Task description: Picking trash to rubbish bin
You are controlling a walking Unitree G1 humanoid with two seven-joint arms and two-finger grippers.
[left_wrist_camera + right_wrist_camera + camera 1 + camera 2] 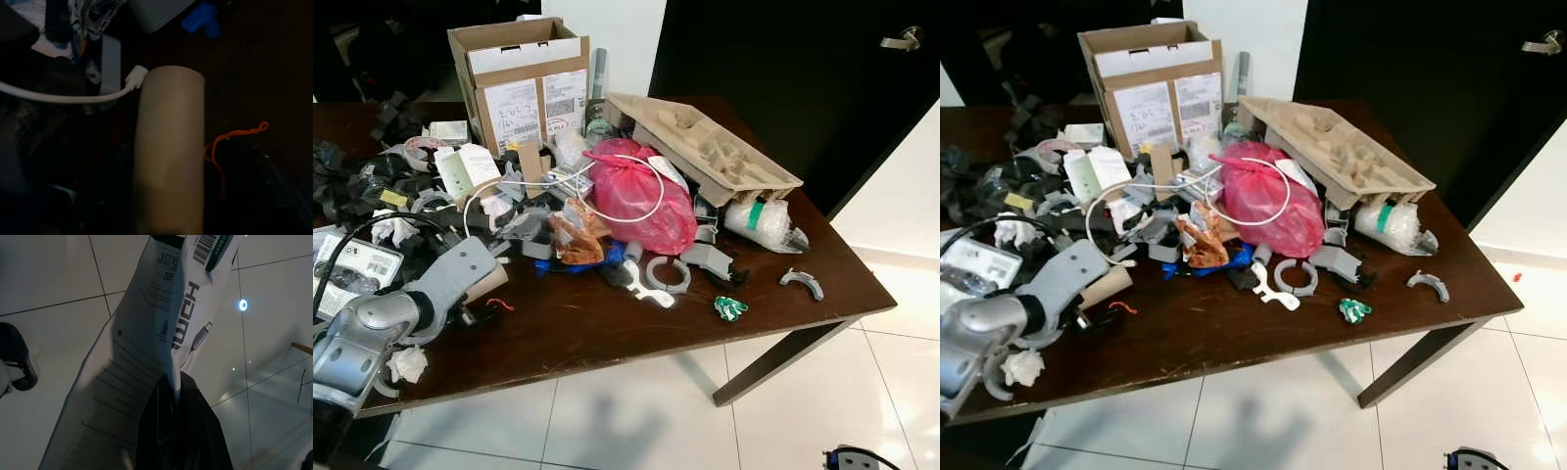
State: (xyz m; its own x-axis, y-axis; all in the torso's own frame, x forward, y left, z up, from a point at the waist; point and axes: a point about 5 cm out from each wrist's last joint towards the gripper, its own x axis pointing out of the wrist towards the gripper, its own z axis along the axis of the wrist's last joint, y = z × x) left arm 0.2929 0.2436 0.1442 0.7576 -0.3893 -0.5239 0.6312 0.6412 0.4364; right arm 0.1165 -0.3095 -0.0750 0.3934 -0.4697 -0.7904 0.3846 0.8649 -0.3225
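A white paper packet [146, 347] with a barcode and the letters HDMI on it is pinched between the two black fingers of the right gripper [173, 391]. The fingers are clamped tight on its lower edge, and the packet hangs over the pale tiled floor [44, 279].

The left gripper [168, 215] is down on the dark brown table [607, 328], at the near left side. A brown cardboard tube [170, 147] lies right in front of it. The wrist view is too dark to tell if these fingers are open or closed. A white cable [63, 97] ends just beside the tube, and a bit of orange string [230, 142] lies near its other side.

The table is full of mess. A pink plastic bag [641, 196] sits in the middle, with an open cardboard box [524, 83] behind it. A tan paper tray [705, 147] leans at the back right. A small green and white wrapper [730, 308] lies near the front edge, and a crumpled white tissue [408, 364] lies by the left arm
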